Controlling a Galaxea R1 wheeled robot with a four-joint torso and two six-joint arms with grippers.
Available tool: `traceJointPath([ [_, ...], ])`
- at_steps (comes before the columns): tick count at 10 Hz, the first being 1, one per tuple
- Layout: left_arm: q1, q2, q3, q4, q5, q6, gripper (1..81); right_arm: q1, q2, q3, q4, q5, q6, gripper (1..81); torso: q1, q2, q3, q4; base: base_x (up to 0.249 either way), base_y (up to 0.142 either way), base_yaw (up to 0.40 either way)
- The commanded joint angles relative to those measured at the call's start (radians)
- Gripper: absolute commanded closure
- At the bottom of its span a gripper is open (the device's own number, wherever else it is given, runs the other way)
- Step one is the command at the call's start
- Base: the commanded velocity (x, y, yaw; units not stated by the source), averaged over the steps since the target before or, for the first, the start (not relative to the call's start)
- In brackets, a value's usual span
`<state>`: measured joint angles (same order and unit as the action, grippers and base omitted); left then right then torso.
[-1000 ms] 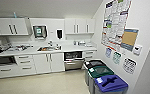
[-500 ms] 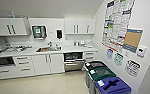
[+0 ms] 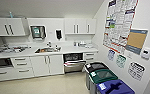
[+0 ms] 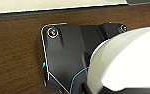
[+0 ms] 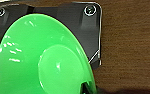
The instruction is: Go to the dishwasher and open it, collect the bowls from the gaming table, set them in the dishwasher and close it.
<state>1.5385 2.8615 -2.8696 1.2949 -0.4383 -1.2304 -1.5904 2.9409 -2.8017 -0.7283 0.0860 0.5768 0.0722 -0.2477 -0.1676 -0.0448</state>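
Kitchenette cabinets in white are being viewed from the head camera, with a sink (image 3: 47, 49) set into the counter (image 3: 28, 53) and the dishwasher (image 3: 74, 62) seen under it near the right end. Its door appears to be hanging partly open, with a dark gap showing above the steel front. Three bins (image 3: 108, 80) are lined up along the right wall: one black, one green, one blue.

One lime green bowl (image 5: 41, 57) is being shown large in the right wrist view, tilted over a brown wood-grain surface. It is judged to be carried by the right arm, though the claw's fingers are being hidden by it, so whether they are pinching the rim cannot be told. A white rounded object (image 4: 126, 60) is being shown in the left wrist view; what it is, and the state of that claw, cannot be told either.

The bowl is judged to be light, stiff and glossy plastic, hence slippery; the thin rim is being taken as the best place for a hold.
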Motion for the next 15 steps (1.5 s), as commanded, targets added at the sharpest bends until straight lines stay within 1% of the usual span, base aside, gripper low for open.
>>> traceJointPath([
  [1, -0.047, -0.022, -0.013, 0.001, 0.015, 0.003, 81.1, 0.042, -0.015, -0.01, -0.005, -0.04, 0.002, 81.1, 0.0, 0.0, 0.0, 0.0, 0.133, 0.0, 0.0],
  [9, -0.047, -0.023, -0.013, -0.002, 0.015, 0.003, 81.1, 0.045, -0.015, -0.008, -0.005, -0.04, 0.002, 81.1, 0.0, 0.0, 0.0, 0.0, 0.102, 0.0, 0.0],
  [15, -0.047, -0.02, -0.013, -0.002, 0.015, 0.003, 81.1, 0.042, -0.016, -0.008, -0.005, -0.04, 0.002, 81.1, 0.0, 0.0, 0.0, 0.0, 0.138, 0.0, 0.0],
])
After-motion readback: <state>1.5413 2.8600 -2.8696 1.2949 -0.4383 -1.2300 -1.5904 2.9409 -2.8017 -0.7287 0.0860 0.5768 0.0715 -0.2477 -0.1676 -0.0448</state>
